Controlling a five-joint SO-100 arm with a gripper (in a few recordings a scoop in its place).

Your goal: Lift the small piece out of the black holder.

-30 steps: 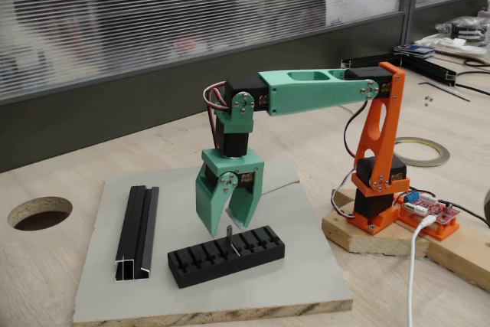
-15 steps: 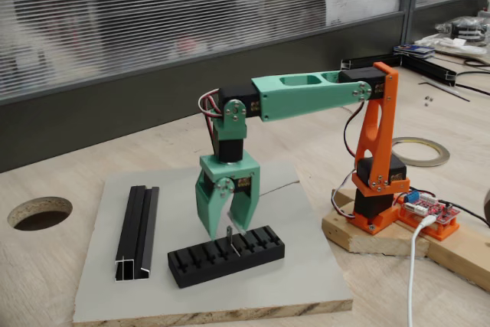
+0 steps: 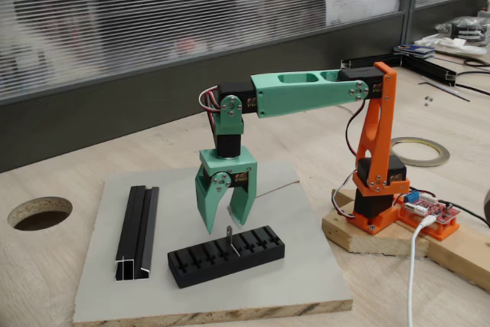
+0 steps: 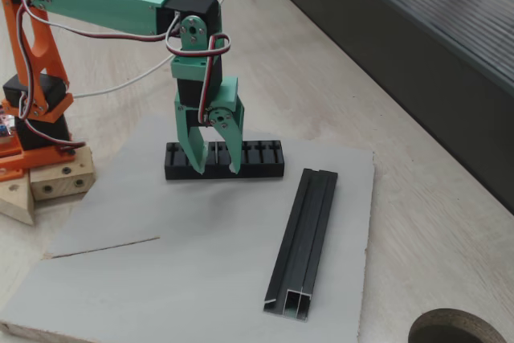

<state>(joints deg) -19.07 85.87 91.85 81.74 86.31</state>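
Frosted blinds run along the wall behind a pale wooden table (image 3: 69,266), and on it lies a grey board (image 3: 306,266) carrying everything that matters. Taking the black holder (image 3: 227,256) as the landmark: the small piece (image 3: 229,237) stands upright in one of its middle slots, a thin grey strip with its long axis vertical, poking up above the holder's top. Just behind the holder hangs the green gripper (image 3: 227,227), pointing straight down with its jaws spread apart and nothing between them. From the side the strip's tip shows between the fingers (image 3: 212,225); in a fixed view from across the table the fingers (image 4: 193,162) line up with the holder's middle. I judge the gripper must first move over the holder to bracket the strip. Left of the holder lies a long black rail (image 3: 138,231), well apart.
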